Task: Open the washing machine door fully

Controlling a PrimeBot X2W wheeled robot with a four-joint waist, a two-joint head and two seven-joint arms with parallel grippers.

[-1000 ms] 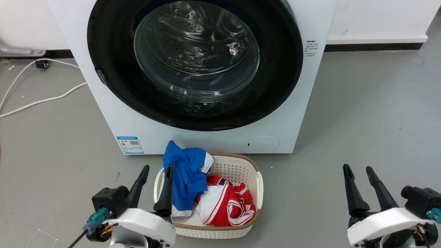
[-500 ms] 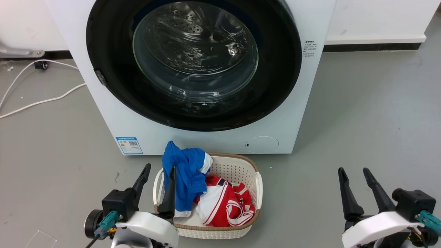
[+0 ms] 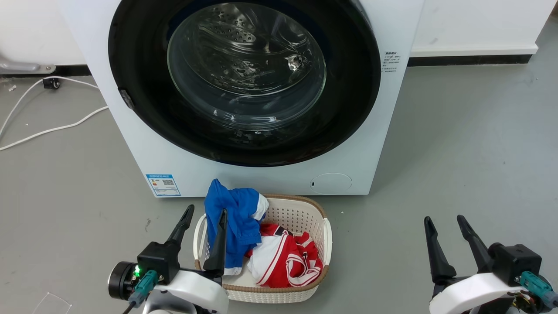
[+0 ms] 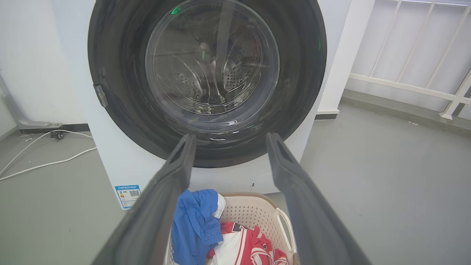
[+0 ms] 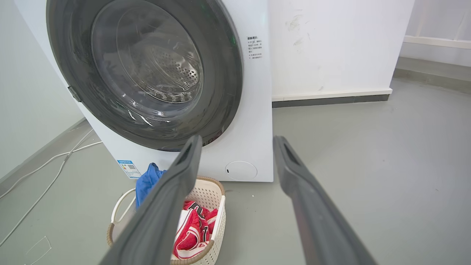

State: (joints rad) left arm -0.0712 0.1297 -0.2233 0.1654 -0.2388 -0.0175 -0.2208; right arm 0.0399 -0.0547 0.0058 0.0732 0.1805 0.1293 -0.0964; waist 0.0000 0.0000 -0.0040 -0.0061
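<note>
The white washing machine (image 3: 130, 131) (image 4: 110, 154) (image 5: 254, 121) stands straight ahead. Its washing machine door (image 3: 144, 113) (image 4: 121, 110) (image 5: 220, 92), a wide glossy black rim around a bulging glass bowl, lies flat against the front, shut. A small latch tab (image 3: 127, 99) sits on the rim's left side. My left gripper (image 3: 205, 213) (image 4: 228, 141) is open and empty at the lower left, well short of the door. Open and empty too, my right gripper (image 3: 444, 220) (image 5: 237, 141) hangs at the lower right over bare floor.
A cream laundry basket (image 3: 322, 218) (image 5: 217, 206) with blue and red clothes sits on the grey floor just before the machine, beside my left gripper. White cables (image 3: 52, 126) trail on the floor to the left. A white wall with dark skirting (image 3: 471, 59) runs behind on the right.
Both grippers have slid slightly lower in the head view, the left one shifting right toward the basket. The door stays shut.
</note>
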